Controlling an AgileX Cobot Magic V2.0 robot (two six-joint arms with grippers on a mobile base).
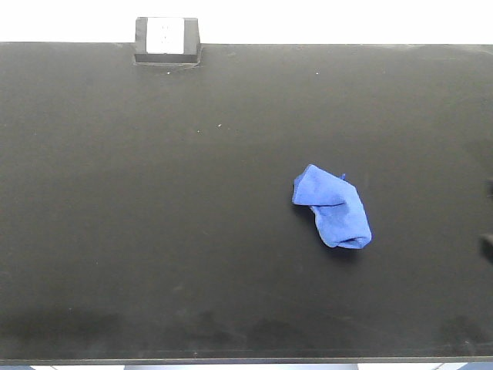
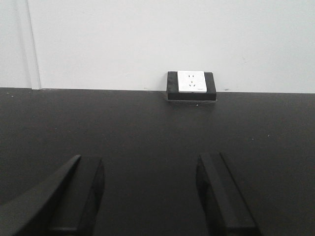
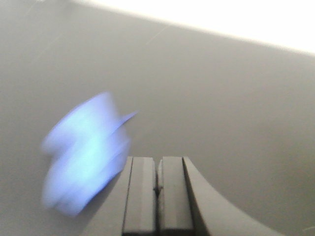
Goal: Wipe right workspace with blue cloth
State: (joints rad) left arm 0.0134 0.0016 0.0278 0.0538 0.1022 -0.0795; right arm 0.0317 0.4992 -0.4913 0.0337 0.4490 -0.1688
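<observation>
blue cloth [image 3: 83, 157], left of closed right gripper [image 3: 158, 194]

White wall [image 2: 147, 39] is running behind the bench, plain and matte, with a thin vertical seam [image 2: 32, 44] showing near its left side. Black outlet box [image 2: 191, 86] with a white faceplate is sitting against the wall's base. Light is coming in even and soft, washing out the wall strip in the front view. Pale floor [image 1: 408, 366] is peeking out below the bench's front edge.
</observation>
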